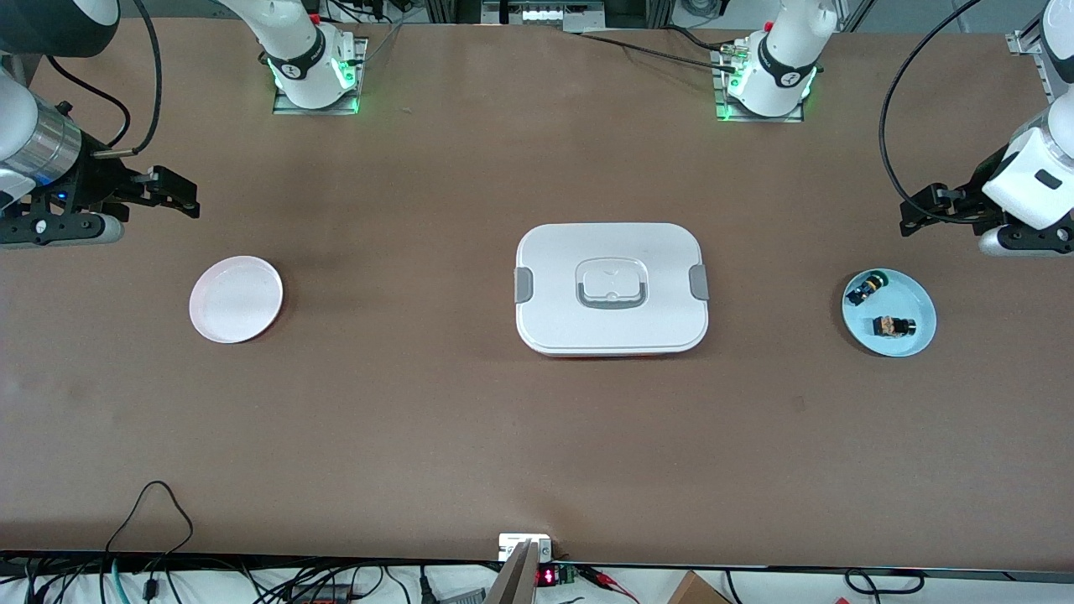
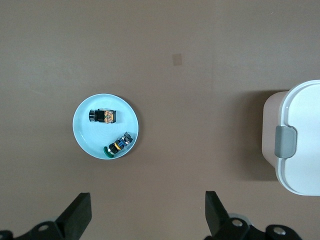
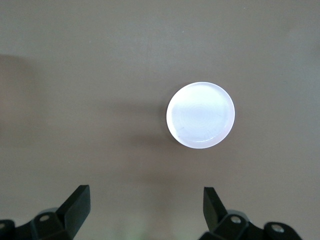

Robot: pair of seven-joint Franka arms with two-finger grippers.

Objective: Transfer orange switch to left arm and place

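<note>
The orange switch [image 1: 892,325] [image 2: 103,116] lies on a light blue plate [image 1: 912,299] [image 2: 84,136] toward the left arm's end of the table. On the same plate a black piece with blue and yellow-green parts [image 1: 867,289] [image 2: 119,145] lies farther from the front camera. My left gripper [image 1: 912,213] [image 2: 148,210] hangs open and empty over bare table beside that plate. The white box [image 1: 612,289] [image 2: 302,125] stands mid-table. My right gripper [image 1: 186,195] [image 3: 146,202] hangs open and empty over bare table beside the white plate.
An empty white plate [image 1: 236,299] [image 3: 200,115] sits toward the right arm's end of the table. Both arm bases [image 1: 312,71] [image 1: 768,80] stand along the table's edge farthest from the front camera. Cables lie along the edge nearest that camera.
</note>
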